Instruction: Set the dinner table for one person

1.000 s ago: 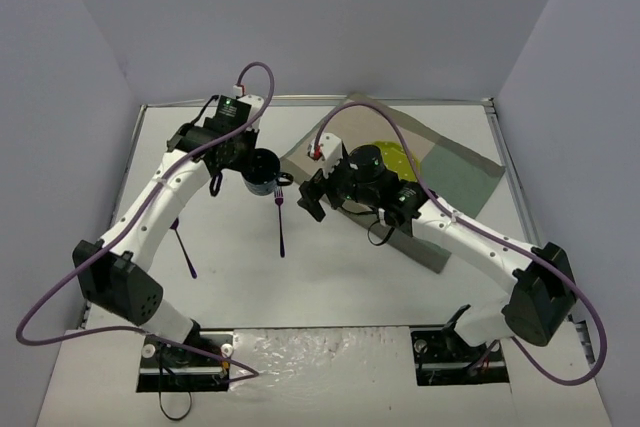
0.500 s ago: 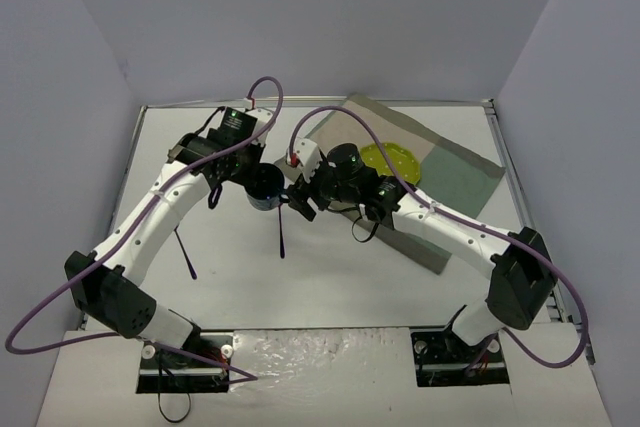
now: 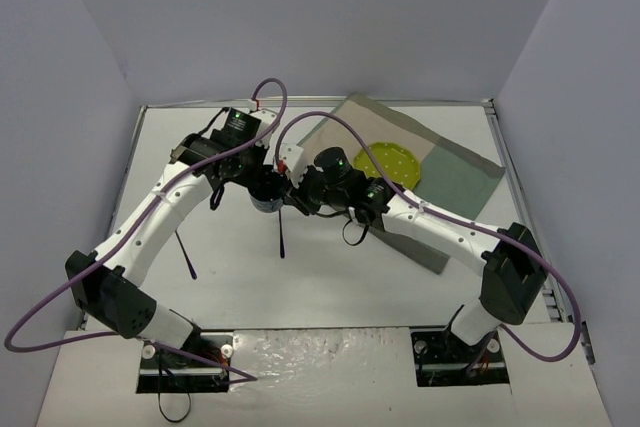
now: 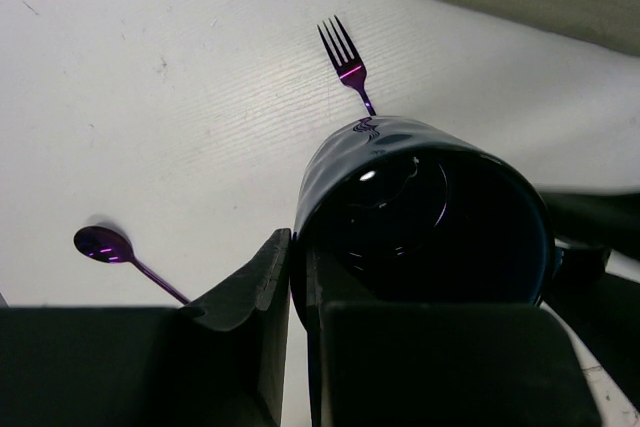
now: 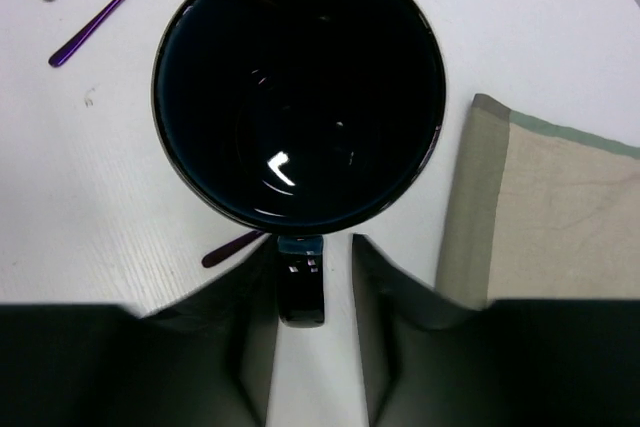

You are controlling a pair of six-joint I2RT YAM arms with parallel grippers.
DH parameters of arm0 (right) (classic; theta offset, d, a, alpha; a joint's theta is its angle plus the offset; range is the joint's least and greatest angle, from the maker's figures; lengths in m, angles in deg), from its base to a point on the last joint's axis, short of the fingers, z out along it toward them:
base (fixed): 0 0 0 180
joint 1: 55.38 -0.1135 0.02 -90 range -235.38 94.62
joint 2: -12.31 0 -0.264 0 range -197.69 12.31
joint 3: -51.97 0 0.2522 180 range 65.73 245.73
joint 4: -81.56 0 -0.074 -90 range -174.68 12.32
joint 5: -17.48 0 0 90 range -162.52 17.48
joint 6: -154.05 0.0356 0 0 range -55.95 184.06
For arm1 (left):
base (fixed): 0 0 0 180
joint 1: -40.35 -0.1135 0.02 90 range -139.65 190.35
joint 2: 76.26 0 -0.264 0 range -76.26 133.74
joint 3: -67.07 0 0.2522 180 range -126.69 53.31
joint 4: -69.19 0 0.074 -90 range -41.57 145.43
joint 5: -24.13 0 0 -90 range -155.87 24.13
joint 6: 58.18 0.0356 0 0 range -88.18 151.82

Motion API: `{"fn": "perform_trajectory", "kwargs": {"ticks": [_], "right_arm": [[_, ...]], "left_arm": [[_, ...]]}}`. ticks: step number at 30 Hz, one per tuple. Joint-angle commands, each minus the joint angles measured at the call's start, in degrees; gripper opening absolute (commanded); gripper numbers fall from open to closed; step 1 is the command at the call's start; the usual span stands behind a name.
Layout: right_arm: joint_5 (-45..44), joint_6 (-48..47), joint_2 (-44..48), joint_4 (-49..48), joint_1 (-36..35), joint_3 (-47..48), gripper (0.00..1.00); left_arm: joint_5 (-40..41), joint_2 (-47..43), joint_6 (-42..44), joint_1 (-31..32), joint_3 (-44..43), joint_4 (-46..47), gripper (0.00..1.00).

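Observation:
A dark blue mug [image 3: 268, 190] hangs well above the dinner table [image 3: 330, 277], and my left gripper [image 3: 255, 179] is shut on its rim. In the left wrist view the two fingers pinch the mug [image 4: 430, 212] wall at its near left side. My right gripper [image 5: 311, 245] has come in from the right and straddles the mug's handle [image 5: 300, 292]. Its left finger touches the handle and a gap shows on the other side. A purple fork [image 3: 281, 227] lies under the mug, and a purple spoon [image 3: 183, 247] lies further left.
A beige-and-green placemat [image 3: 450, 172] lies at the back right with a yellow plate [image 3: 392, 160] on it. Its edge [image 5: 560, 217] is close to the right of the mug. Purple cables arch over both arms.
My right gripper has moved left from the placemat to the mug, and its fingers have narrowed around the handle. The left arm has carried the mug slightly right.

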Motion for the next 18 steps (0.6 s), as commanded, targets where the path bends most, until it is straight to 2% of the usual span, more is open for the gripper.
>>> {"fn": "perform_trajectory", "kwargs": {"ticks": [1,3,5,9,10,12,14,15,16,18], "right_arm": [[-2.2,-0.5,0.0,-2.8,-0.5,3.1,0.14],[-2.6,-0.4,0.1,-2.8,-0.6,2.8,0.05],[-3.1,-0.3,0.2,-2.8,-0.6,2.3,0.0],[-4.1,-0.2,1.2,-3.1,-0.6,0.9,0.0],[-4.5,-0.1,1.6,-3.2,-0.6,0.7,0.0],[-5.8,0.2,2.1,-3.8,-0.5,-0.5,0.0],[-6.9,0.4,3.2,-4.4,-0.3,-1.8,0.0],[-6.9,0.4,3.2,-4.6,-0.3,-2.2,0.0],[-7.9,0.6,4.1,-4.9,0.0,-2.9,0.0],[-8.7,0.8,5.5,-5.3,0.5,-4.2,0.0]], "left_arm": [[-0.2,-1.4,-0.7,0.4,-4.6,2.3,0.0],[-0.2,-1.5,-0.8,0.5,-4.9,2.2,0.0],[0.3,-1.5,-0.8,0.5,-5.0,2.0,0.01],[2.1,-1.8,-1.4,0.4,-5.1,1.9,0.15],[2.9,-2.1,-1.6,0.4,-4.8,2.5,0.25],[3.7,-3.0,-2.4,0.4,-4.6,3.5,0.36],[4.9,-4.4,-3.4,0.3,-4.5,4.3,0.54],[4.9,-4.4,-3.5,0.3,-4.5,4.7,0.55],[5.9,-5.6,-4.1,0.2,-4.2,5.5,0.63],[7.0,-7.5,-4.9,-0.4,-3.6,6.9,0.71]]}}
